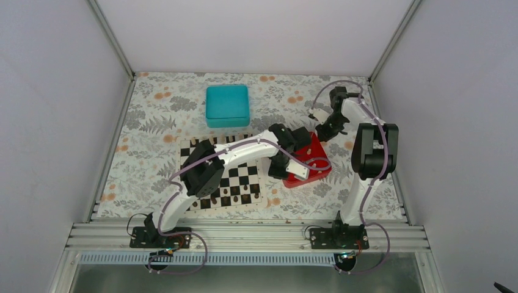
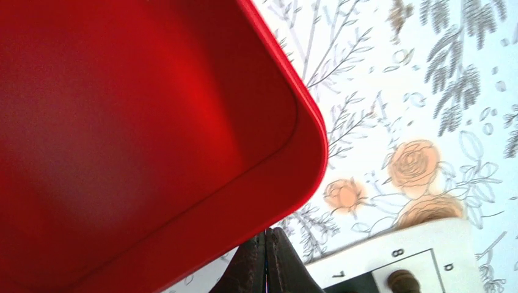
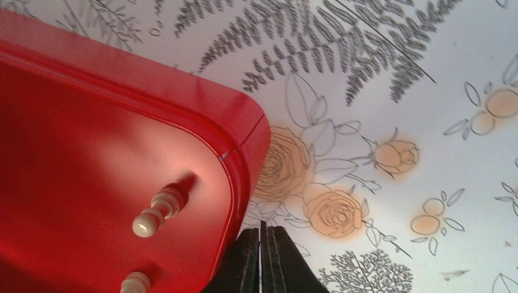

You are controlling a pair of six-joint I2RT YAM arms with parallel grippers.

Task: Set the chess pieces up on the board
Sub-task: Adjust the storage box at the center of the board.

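Right wrist view shows you what top external cannot: two chess pieces [image 3: 157, 212] in the red tray [image 3: 73, 122], lower left of frame. The upper one's long axis slants, head pointing lower left. Your left gripper [image 2: 267, 259] and right gripper [image 3: 261, 256] are pinched together, empty. In top external the board [image 1: 244, 177] lies left of the tray.

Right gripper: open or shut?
Shut. In the right wrist view, the right gripper has its dark fingers pressed together, with no gap and nothing held, beside the red tray.
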